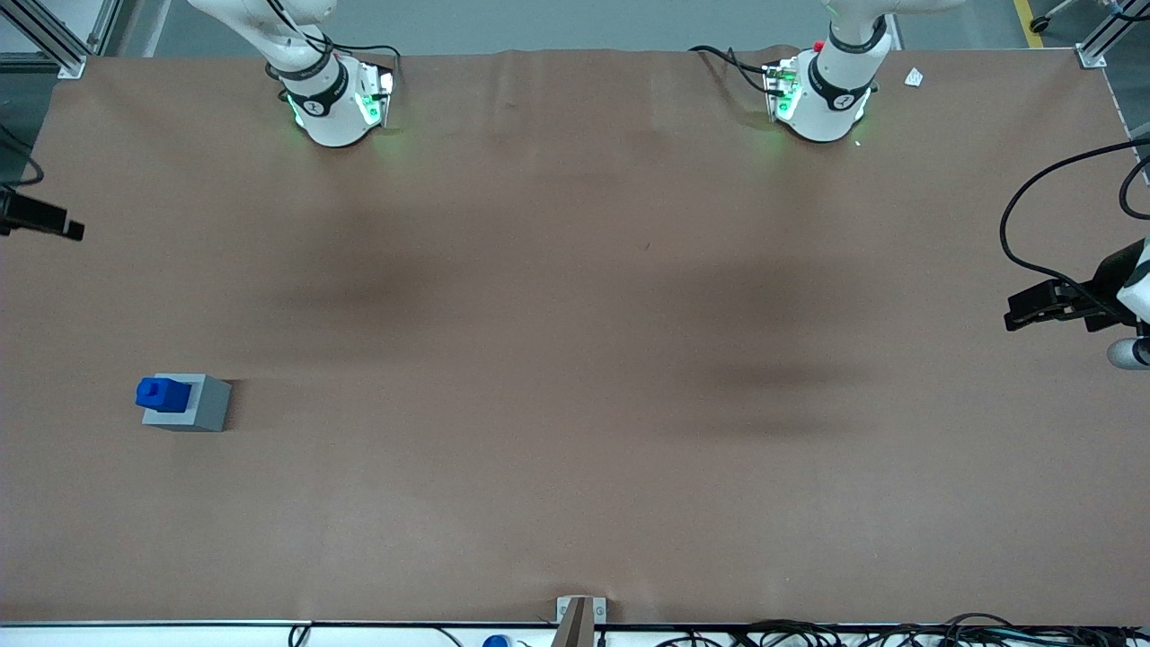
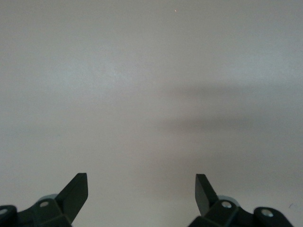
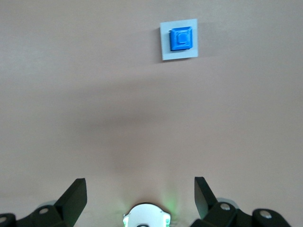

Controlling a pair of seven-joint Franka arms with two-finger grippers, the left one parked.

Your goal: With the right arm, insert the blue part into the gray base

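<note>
The blue part (image 1: 163,394) sits in the top of the gray base (image 1: 208,409), its stud up. The pair stands on the brown table toward the working arm's end, nearer to the front camera than the right arm's base (image 1: 332,103). In the right wrist view the blue part (image 3: 181,39) fills the socket of the gray base (image 3: 164,53), seen from high above. My right gripper (image 3: 140,189) is open and empty, high over the table above its own arm's base (image 3: 147,218) and well apart from the blocks. The gripper shows at the left edge of the front view.
My right gripper (image 1: 40,218) juts in at the front view's edge at the working arm's end. A metal bracket (image 1: 579,615) sits at the table's front edge. A small white scrap (image 1: 914,77) lies near the parked arm's base.
</note>
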